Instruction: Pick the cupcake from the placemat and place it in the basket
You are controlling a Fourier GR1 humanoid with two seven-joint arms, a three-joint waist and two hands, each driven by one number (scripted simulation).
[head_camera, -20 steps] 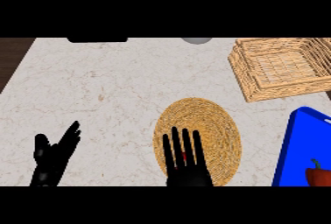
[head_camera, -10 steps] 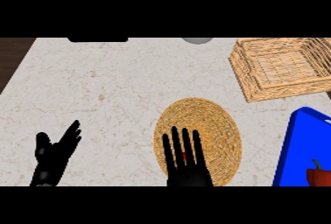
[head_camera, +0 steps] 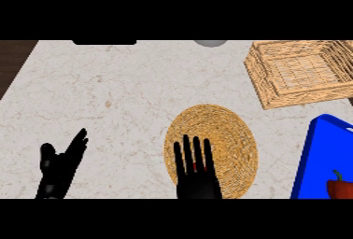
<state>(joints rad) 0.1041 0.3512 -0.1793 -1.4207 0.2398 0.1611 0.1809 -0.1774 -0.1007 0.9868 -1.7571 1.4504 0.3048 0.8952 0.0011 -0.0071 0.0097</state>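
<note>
Head view shows the right hand (head_camera: 198, 179) flat over the near part of the round woven placemat (head_camera: 221, 135), fingers straight and spread. A speck of red between those fingers may be the cupcake; I cannot tell. Left of the placemat, the left hand (head_camera: 59, 168) rests open on the bench (head_camera: 117, 93). Beyond the placemat, to its right, sits the basket (head_camera: 303, 70).
</note>
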